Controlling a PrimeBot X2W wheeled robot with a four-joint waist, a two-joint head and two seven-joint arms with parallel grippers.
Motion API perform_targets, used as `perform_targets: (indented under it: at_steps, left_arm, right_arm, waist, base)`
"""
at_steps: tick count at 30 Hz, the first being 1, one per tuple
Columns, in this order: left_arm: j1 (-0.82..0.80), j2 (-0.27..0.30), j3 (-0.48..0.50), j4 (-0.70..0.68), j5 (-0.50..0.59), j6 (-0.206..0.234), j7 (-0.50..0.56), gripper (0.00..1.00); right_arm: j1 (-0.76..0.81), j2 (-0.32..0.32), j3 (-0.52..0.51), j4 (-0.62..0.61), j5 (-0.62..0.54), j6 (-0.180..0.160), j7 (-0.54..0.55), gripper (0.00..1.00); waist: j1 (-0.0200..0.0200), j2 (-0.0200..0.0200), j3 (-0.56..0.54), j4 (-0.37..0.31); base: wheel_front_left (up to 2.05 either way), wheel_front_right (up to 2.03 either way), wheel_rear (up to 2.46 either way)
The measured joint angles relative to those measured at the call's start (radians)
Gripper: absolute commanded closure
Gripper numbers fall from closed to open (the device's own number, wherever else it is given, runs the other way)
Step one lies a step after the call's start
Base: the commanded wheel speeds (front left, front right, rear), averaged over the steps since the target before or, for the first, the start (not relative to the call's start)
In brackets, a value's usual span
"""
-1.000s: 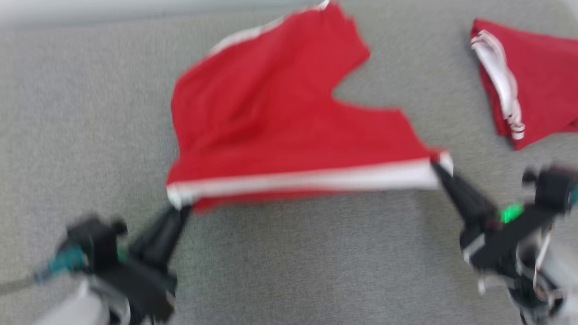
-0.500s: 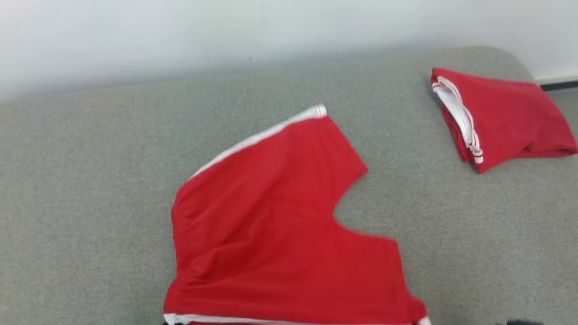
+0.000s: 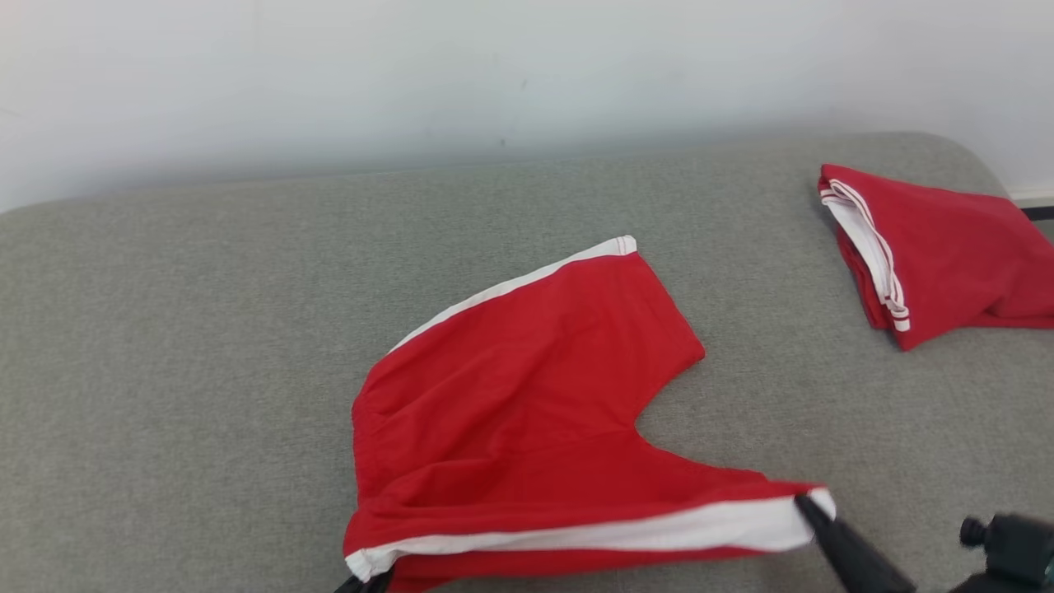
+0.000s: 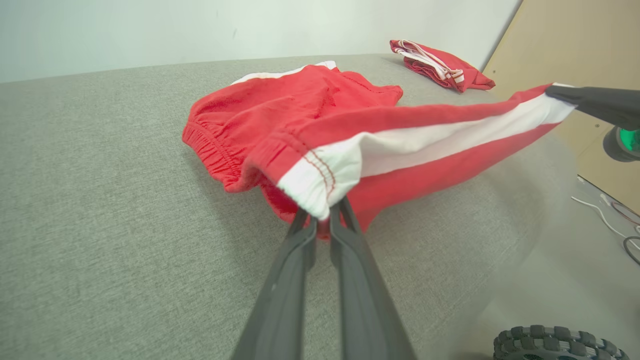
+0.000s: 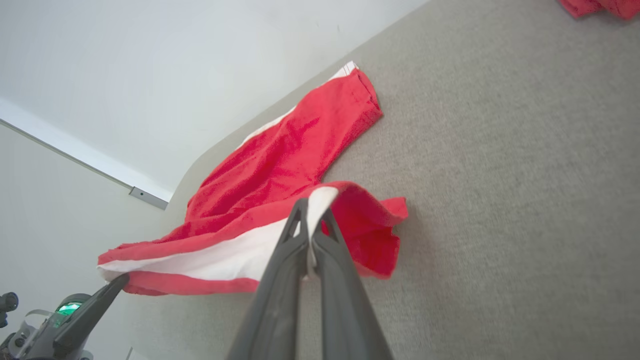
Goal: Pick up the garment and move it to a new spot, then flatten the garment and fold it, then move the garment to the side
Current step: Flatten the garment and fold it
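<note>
The garment (image 3: 527, 412) is a pair of red shorts with white side stripes, spread on the grey cushioned surface (image 3: 165, 346). Its near side edge is lifted and stretched between my two grippers. My left gripper (image 4: 322, 215) is shut on the waistband corner of the white stripe, and its fingertips peek in at the head view's bottom edge (image 3: 362, 583). My right gripper (image 5: 312, 212) is shut on the hem corner of the same stripe, seen at the head view's lower right (image 3: 811, 515). The far leg (image 3: 609, 280) lies flat on the surface.
A second red garment with white trim (image 3: 930, 247) lies folded at the surface's far right. A pale wall (image 3: 494, 74) runs behind. The surface's edge, floor cables and a wheel (image 4: 555, 342) show in the left wrist view at lower right.
The head camera has tilted up, so wall and far edge came into view. Both grippers keep their hold on the stripe's two corners; the near edge stays raised and taut.
</note>
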Motion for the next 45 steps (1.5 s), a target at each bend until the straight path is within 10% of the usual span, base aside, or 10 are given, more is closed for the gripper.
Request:
perform_targets:
  at_steps: [21,41,44,45]
  left_arm:
    - [-0.328,-0.23,0.082,0.303,-0.016,-0.131,0.0,1.0]
    - [-0.646,-0.325,-0.049,0.555,-0.067,-0.138,0.0,1.0]
    - [-0.655,-0.328,-0.051,0.579,-0.07,-0.138,0.0,1.0]
    - [-0.655,-0.329,-0.053,0.583,-0.072,-0.138,0.0,0.57]
  right_arm:
    - [-0.648,0.049,-0.003,0.381,-0.097,0.0,0.195,1.0]
    - [-1.141,0.059,0.257,0.974,-0.249,0.0,-0.038,1.0]
    - [-1.165,0.066,0.292,1.025,-0.227,0.0,-0.088,0.0]
    - [-1.168,0.069,0.302,1.032,-0.219,0.0,-0.095,0.0]
  waist:
    - [0.0003,0.0002,0.062,0.116]
    - [0.0004,0.0003,0.238,0.184]
    - [0.0003,0.0003,0.246,0.185]
    - [0.0003,0.0003,0.244,0.183]
  base:
    - [0.0,0.0,0.0]
    - [0.0,0.0,0.0]
    - [0.0,0.0,0.0]
    - [0.0,0.0,0.0]
